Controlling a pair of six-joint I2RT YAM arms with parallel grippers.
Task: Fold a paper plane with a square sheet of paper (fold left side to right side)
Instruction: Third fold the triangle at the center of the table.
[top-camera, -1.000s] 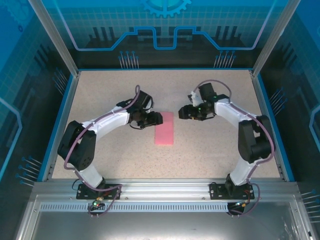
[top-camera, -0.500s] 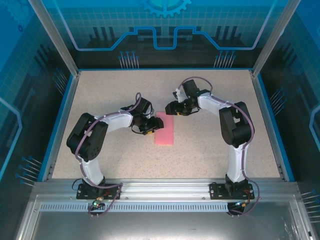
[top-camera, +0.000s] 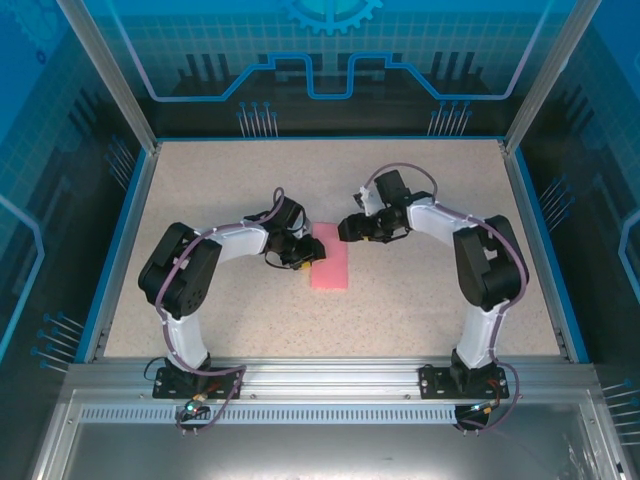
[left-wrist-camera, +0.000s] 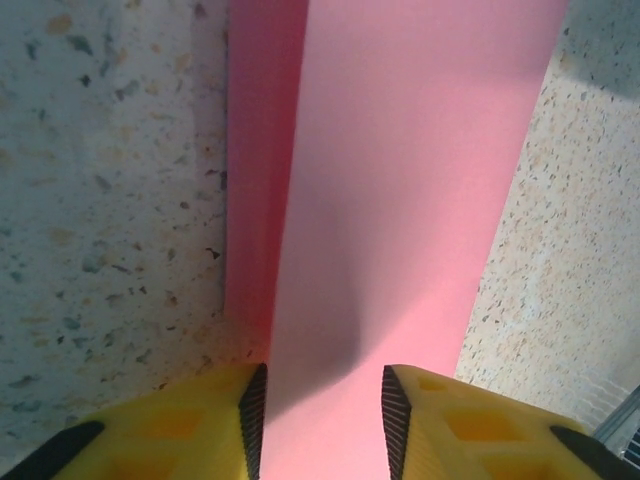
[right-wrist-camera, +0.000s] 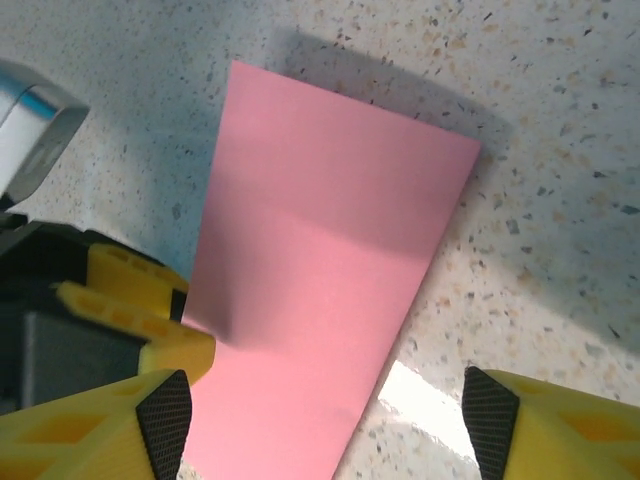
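Note:
The square sheet of paper (top-camera: 330, 268) lies flat at mid-table as a pink upright rectangle, doubled over. My left gripper (top-camera: 308, 252) sits low at its upper left edge. In the left wrist view its yellow jaws (left-wrist-camera: 325, 410) stand apart with a narrow gap, and the pink paper (left-wrist-camera: 400, 200) runs between them; a darker pink strip lies along the paper's left side. My right gripper (top-camera: 347, 230) hovers over the paper's far right corner. It is open wide (right-wrist-camera: 328, 415), with the paper (right-wrist-camera: 320, 270) below and the left gripper's fingers (right-wrist-camera: 140, 310) at the paper's edge.
The speckled tabletop (top-camera: 430, 300) is bounded by a blue rim (top-camera: 120, 250) and clear enclosure walls. Both arms arch inward from their bases on the metal rail at the near edge (top-camera: 320, 385).
The left gripper has slid onto the paper's left edge and its jaws have narrowed. The right arm has swung left to the paper's far end. The paper has not moved.

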